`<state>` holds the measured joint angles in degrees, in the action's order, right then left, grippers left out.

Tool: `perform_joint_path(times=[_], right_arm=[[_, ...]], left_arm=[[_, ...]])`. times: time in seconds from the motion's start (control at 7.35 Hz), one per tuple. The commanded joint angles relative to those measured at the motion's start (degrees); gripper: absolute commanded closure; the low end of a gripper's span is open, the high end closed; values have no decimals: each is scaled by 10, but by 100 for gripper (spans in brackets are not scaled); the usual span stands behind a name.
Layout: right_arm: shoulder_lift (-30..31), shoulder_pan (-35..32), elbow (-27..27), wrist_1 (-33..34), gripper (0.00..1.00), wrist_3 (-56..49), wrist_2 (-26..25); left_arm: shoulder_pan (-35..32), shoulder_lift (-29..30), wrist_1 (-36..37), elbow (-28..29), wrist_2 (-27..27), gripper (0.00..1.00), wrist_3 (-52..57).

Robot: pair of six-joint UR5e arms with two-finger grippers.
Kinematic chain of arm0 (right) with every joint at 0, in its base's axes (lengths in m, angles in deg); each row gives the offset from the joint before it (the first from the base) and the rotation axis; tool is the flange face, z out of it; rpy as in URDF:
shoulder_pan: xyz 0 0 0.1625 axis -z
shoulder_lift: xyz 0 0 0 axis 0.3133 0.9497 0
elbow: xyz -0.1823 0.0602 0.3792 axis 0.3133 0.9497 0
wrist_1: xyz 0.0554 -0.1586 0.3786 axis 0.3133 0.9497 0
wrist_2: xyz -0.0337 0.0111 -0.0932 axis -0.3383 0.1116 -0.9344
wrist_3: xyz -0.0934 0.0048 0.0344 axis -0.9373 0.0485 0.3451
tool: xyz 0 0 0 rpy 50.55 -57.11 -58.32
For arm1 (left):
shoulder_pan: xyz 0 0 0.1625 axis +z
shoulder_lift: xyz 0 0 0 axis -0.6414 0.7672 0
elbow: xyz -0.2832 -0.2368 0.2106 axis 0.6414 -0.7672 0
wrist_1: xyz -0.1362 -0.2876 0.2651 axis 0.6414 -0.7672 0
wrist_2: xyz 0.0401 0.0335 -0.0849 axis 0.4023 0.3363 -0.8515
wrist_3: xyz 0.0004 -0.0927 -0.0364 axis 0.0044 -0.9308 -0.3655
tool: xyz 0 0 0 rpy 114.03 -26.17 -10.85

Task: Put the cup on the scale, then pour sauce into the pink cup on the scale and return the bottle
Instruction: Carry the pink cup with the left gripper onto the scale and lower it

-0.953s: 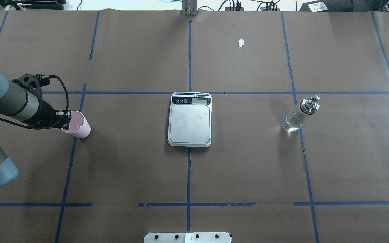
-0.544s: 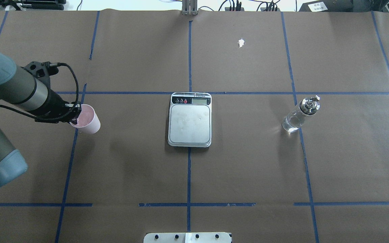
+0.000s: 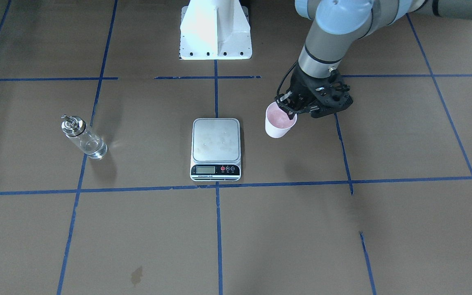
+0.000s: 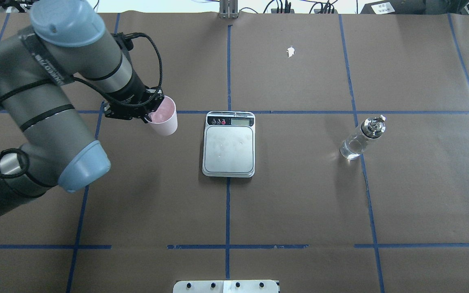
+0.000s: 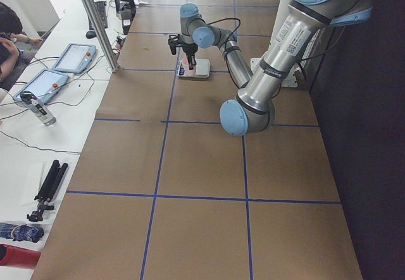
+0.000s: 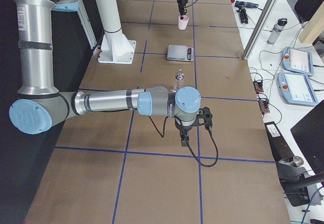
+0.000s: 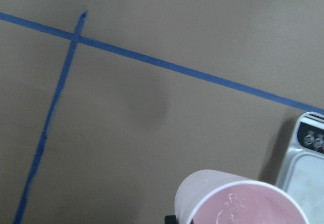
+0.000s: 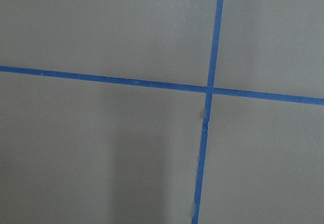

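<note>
My left gripper [image 4: 150, 116] is shut on the left rim of the pink cup [image 4: 165, 120] and holds it upright, off the table, just left of the scale [image 4: 229, 148]. The front view shows the left gripper [image 3: 287, 110], the cup [image 3: 277, 125] and the empty steel scale [image 3: 216, 141]. The left wrist view shows the cup's mouth [image 7: 238, 198] and a corner of the scale [image 7: 309, 168]. The glass bottle [image 4: 358, 138] with a silver cap stands upright far to the right. My right gripper [image 6: 183, 142] shows only in the exterior right view, pointing down above the table; I cannot tell its state.
The white robot base plate [image 3: 215, 28] sits at the table's near edge. Blue tape lines grid the brown paper, which has a small white tear [image 4: 290, 51]. A side bench with tablets [image 6: 298, 62] runs along the far side.
My left arm has carried the cup to the right and farther from the robot, from the left edge of the table to just beside the scale. Scale and bottle have not moved.
</note>
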<state>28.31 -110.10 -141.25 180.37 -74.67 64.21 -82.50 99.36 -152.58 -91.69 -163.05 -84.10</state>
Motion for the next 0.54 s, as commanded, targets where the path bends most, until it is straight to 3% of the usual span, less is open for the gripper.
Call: perform_joint_path(times=[0.0,0.14,0.41], right_arm=[[0,0,0,0,0,0,0],[0,0,1,0,0,0,0],[1,0,1,1,0,0,0]], left_arm=[[40,73,-42,84,23,100,-70],[61,77,-86,117,26,100,-94],[92,77,-103,131,56,100,-113]])
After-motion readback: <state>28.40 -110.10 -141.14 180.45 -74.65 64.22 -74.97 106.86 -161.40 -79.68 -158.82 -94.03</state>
